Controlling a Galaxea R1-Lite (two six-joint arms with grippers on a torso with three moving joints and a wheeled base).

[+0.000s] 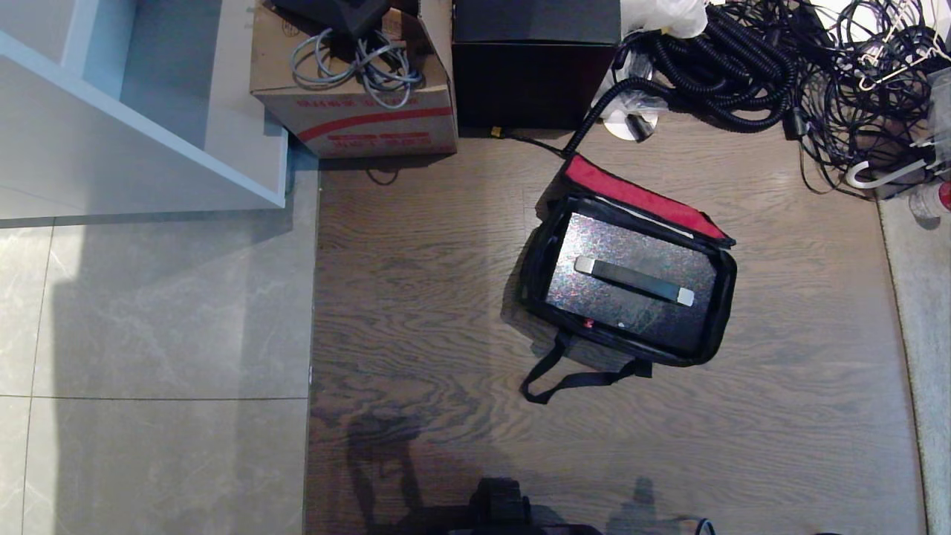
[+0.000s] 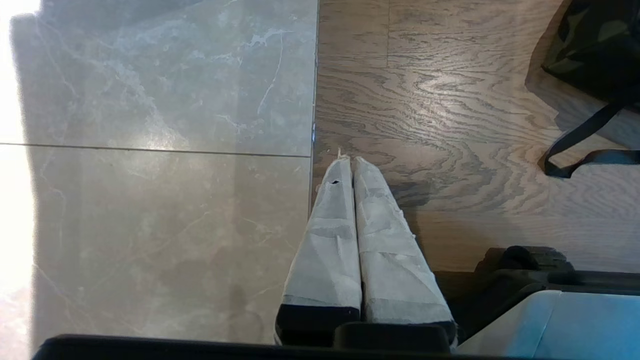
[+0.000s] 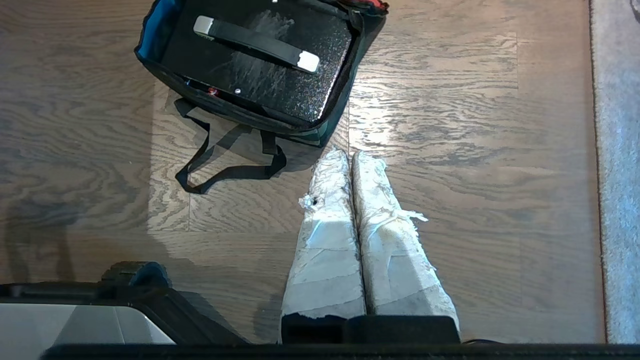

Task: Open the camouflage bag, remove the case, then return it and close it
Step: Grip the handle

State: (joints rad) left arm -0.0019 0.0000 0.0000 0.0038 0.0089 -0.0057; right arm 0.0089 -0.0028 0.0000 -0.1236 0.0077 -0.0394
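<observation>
The camouflage bag [image 1: 529, 286] lies open on the wooden floor, its red-lined lid [image 1: 639, 195] folded back. Inside it sits the case [image 1: 631, 316], glittery black with a dark handle [image 1: 634, 280] that has silver ends. A black strap [image 1: 572, 379] trails from the bag's near side. In the right wrist view my right gripper [image 3: 350, 154], wrapped in white tape, is shut on nothing, just short of the bag [image 3: 225, 107] and the case [image 3: 300, 90]. My left gripper [image 2: 348, 159] is also shut and empty, over the seam between tile and wood, far from the bag [image 2: 595, 45]. Neither gripper shows in the head view.
Behind the bag stand a cardboard carton [image 1: 356, 111] with cables, a black box [image 1: 535, 67] and a heap of black cords [image 1: 743, 67]. A white shelf unit [image 1: 141, 111] is at the far left over grey tiles. A grey rug [image 1: 917, 334] borders the right.
</observation>
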